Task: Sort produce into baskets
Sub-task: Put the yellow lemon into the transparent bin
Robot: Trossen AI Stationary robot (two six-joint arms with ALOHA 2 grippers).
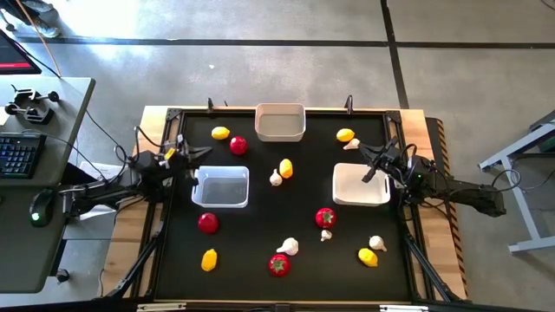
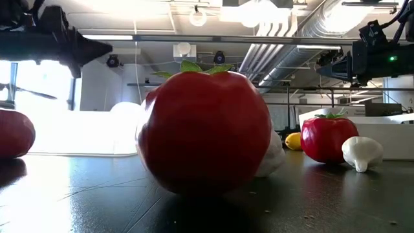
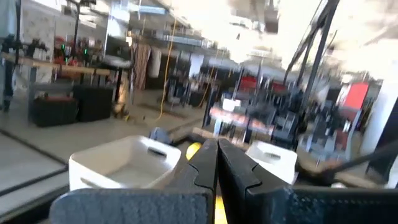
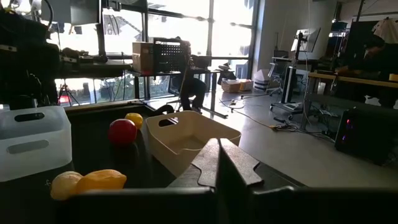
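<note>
Two white bins and a beige one stand on the black table: the beige one at the far middle (image 1: 279, 122), one at the left (image 1: 220, 187), one at the right (image 1: 361, 185). Produce lies loose on the table top: lemons (image 1: 220, 133) (image 1: 285, 168) (image 1: 345, 134), tomatoes (image 1: 238, 145) (image 1: 325, 217) (image 1: 278, 264), garlic bulbs (image 1: 276, 178) (image 1: 288, 247) (image 1: 377, 243). My left gripper (image 1: 192, 156) (image 3: 216, 158) is shut and empty above the left bin's far left corner. My right gripper (image 1: 371, 172) (image 4: 217, 155) is shut and empty above the right bin's far right part.
More produce lies near the front edge: a tomato (image 1: 207, 223), a lemon (image 1: 209, 258) and another lemon (image 1: 368, 256). In the low view a tomato (image 2: 204, 133) stands close to the camera. A desk with a keyboard (image 1: 19, 154) stands left of the table.
</note>
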